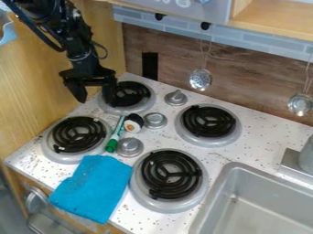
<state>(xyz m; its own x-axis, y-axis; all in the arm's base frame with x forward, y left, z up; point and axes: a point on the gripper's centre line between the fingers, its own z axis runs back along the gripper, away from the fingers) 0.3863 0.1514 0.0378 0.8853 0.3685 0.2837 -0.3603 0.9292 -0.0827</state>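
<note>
Toy sushi piece: a white-faced roll with an orange centre and a black wrapper (132, 125); it lies below the rear-left burner (129, 94) in the camera view, just beside the marker.
Marker: a pale-bodied pen with a green cap (116, 134); it lies aslant, below and slightly left of the rear-left burner, its cap end farther from that burner.
Gripper: black and unloaded (94, 96); its two fingers stand wide apart over the left side of the rear-left burner, pointing downward.
Knobs: three grey controls; one (176, 98) is right of the rear-left burner, one (155, 120) is below and to its right, and one (129, 147) is farther below it.
Front-left burner: a black coil in a grey pan (78, 134), below and left of the rear-left burner.
Rear-right burner: a like coil (208, 122), right of and below the rear-left burner.
Front-right burner: a larger coil (170, 174), well below and right of the rear-left burner.
Cloth: bright blue and roughly rectangular (94, 187), well below the rear-left burner.
Sink: a grey basin (221, 185), far below and right of the rear-left burner.
Strainers: two metal utensils (200, 79) (300, 104), hanging right of the rear-left burner.
</note>
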